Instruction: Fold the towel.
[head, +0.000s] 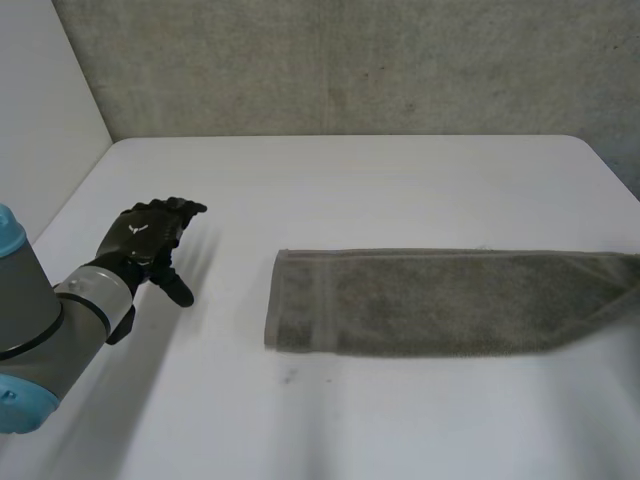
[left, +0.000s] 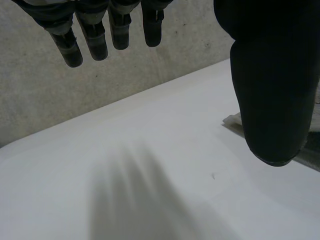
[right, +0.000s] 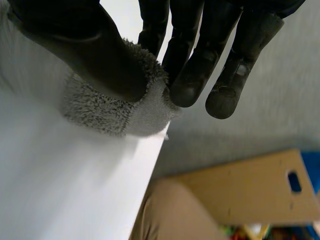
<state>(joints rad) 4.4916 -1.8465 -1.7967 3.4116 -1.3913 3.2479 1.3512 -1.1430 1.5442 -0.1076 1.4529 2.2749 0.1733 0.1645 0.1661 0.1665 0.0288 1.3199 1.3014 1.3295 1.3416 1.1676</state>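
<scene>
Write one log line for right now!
towel: long strip on table | left hand: open, off towel | right hand: pinching towel end

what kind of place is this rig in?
Probably a lab or workshop test bench: a white table against a rough concrete wall, a single towel laid out, and a plywood box with a handle slot beyond the table's edge.

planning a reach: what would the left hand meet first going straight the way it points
Looks free: the left hand points over bare table toward the far wall, probably; the towel lies to its thumb side.
</scene>
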